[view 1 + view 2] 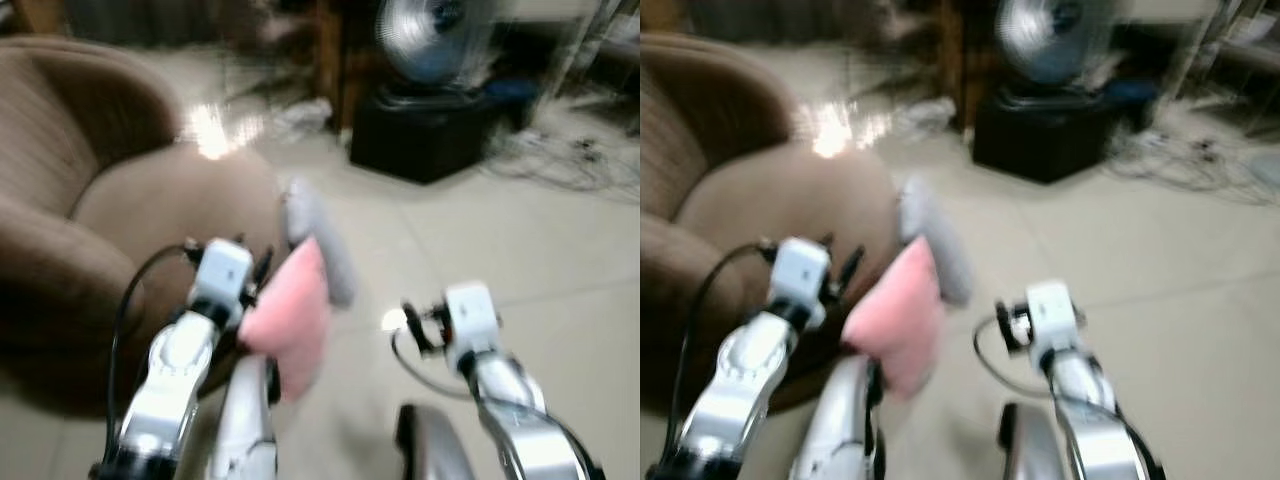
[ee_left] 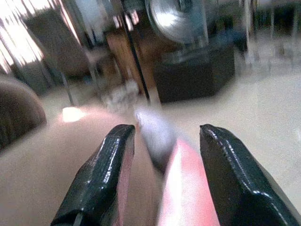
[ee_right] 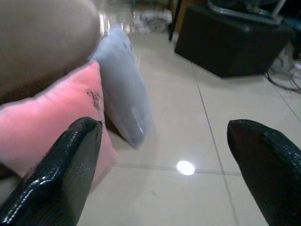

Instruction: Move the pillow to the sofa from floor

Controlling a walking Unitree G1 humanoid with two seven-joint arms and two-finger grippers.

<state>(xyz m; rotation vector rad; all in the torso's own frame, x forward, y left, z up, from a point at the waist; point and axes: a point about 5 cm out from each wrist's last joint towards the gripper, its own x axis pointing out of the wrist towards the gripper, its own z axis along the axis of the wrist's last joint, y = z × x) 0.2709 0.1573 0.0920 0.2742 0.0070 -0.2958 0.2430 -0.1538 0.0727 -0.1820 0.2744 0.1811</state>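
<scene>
There are two pillows, one pink and one grey (image 1: 322,240). They rest on the floor beside the front of the brown sofa (image 1: 150,205). My left gripper (image 2: 164,134) is open at the pink pillow's edge, which runs between its two black fingers (image 2: 106,165). The right gripper (image 3: 164,127) stands open over the bare tiles, just right of the pillows (image 3: 56,122), with nothing between its fingers. The head views are blurred.
The sofa's curved brown arm (image 1: 60,90) rises on the left. A fan (image 1: 435,35) stands on a black box (image 1: 425,130) at the back, with cables (image 1: 570,160) on the floor to its right. Pale tiled floor (image 1: 560,260) lies open on the right.
</scene>
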